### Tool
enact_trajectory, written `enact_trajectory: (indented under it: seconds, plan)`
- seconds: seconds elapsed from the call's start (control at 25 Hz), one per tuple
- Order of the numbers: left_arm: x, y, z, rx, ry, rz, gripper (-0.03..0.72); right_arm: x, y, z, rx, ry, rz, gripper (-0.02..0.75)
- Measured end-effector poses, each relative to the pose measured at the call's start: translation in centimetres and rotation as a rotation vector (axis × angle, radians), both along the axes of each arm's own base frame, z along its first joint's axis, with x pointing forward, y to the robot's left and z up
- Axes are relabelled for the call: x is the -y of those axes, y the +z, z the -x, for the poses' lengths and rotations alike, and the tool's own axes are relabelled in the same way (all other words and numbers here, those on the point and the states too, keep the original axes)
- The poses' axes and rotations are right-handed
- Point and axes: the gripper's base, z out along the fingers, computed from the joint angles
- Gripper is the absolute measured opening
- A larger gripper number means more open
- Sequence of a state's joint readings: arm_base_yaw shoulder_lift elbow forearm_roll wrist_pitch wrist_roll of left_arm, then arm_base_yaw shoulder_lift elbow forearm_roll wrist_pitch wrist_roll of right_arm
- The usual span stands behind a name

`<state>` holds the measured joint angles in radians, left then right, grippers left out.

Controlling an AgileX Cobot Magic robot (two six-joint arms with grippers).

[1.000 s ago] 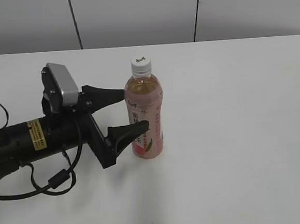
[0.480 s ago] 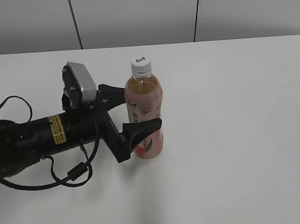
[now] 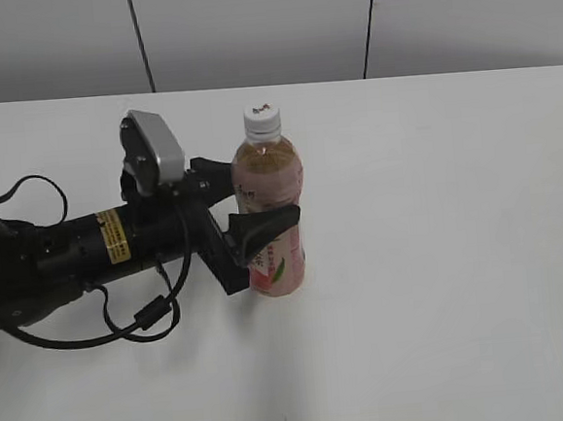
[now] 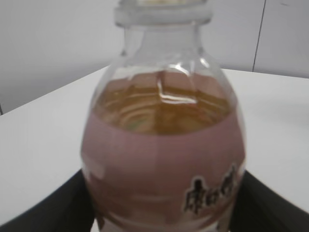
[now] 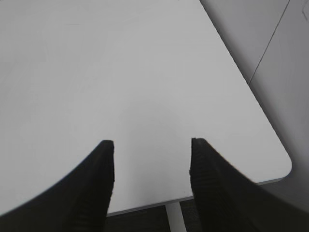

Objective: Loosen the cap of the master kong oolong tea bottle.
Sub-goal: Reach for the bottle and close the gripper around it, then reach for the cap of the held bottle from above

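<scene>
The master kong oolong tea bottle (image 3: 271, 214) stands upright on the white table (image 3: 441, 256), its white cap (image 3: 263, 120) on top. My left gripper (image 3: 255, 211) squeezes its pink label. My right gripper (image 5: 150, 145) is spread apart, holding nothing.

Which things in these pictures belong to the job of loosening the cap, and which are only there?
Belong to the job:
- master kong oolong tea bottle
- cap
- left gripper, its fingers around the bottle
- right gripper, open, holding nothing

Only there:
- white table
</scene>
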<state>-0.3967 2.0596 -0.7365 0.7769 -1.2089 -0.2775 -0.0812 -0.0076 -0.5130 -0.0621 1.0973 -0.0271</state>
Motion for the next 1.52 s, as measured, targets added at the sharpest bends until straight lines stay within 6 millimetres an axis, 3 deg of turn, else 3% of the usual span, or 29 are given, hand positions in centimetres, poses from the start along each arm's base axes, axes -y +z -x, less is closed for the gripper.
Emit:
enact_trajectory:
  seconds: [0.16, 0.72, 1.04, 1.24, 1.52]
  plan:
    - [0.1, 0.0, 0.2, 0.003, -0.018, -0.004, 0.420, 0.0, 0.0, 0.0, 0.000, 0.000, 0.000, 0.386]
    - [0.3, 0.1, 0.6, -0.004, -0.076, -0.018, 0.420, -0.1, 0.4, -0.2, -0.011, 0.018, -0.002, 0.386]
    - [0.2, 1.3, 0.8, -0.046, -0.085, -0.067, 0.420, -0.9, 2.7, -5.4, -0.235, 0.162, -0.037, 0.386]
    - [0.1, 2.1, 0.9, -0.032, -0.082, -0.080, 0.419, -1.6, 4.3, -8.3, -0.262, 0.257, -0.105, 0.361]
    - [0.0, 1.9, 1.0, -0.036, -0.089, -0.124, 0.419, -3.1, 4.4, -12.2, -0.386, 0.419, -0.253, 0.350]
